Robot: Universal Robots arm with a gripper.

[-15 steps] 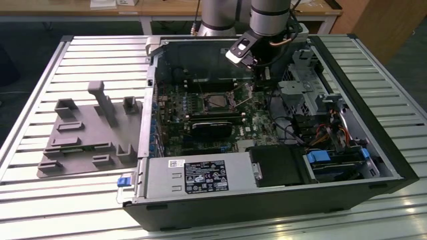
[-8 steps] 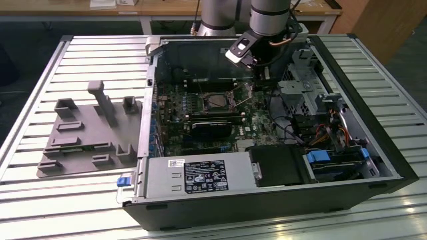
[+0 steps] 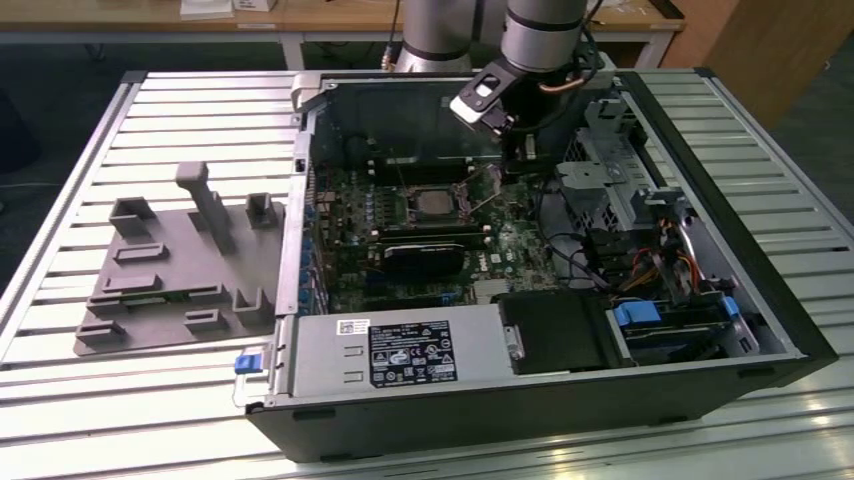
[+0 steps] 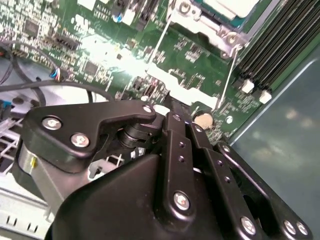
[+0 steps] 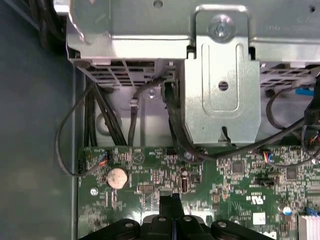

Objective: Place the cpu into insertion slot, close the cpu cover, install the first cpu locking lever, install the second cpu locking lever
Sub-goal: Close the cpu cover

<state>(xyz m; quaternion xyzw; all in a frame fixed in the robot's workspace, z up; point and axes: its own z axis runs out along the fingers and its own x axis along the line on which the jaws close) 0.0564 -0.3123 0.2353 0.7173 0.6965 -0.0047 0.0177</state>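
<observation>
The cpu sits pale and silvery in the insertion slot on the green motherboard. The cpu cover lies flat around it as a metal frame. Two thin wire locking levers run out from the socket and look raised off the board in the exterior view. My gripper hangs inside the case on the socket's side toward the exterior view's right. Its black fingers are shut together, tips right by the levers' outer ends. They do not pinch a lever.
A metal drive cage and black cables stand close to the right of the gripper. A coin battery lies on the board. The grey power-supply box fills the case's near end. A grey fixture block lies on the slatted table.
</observation>
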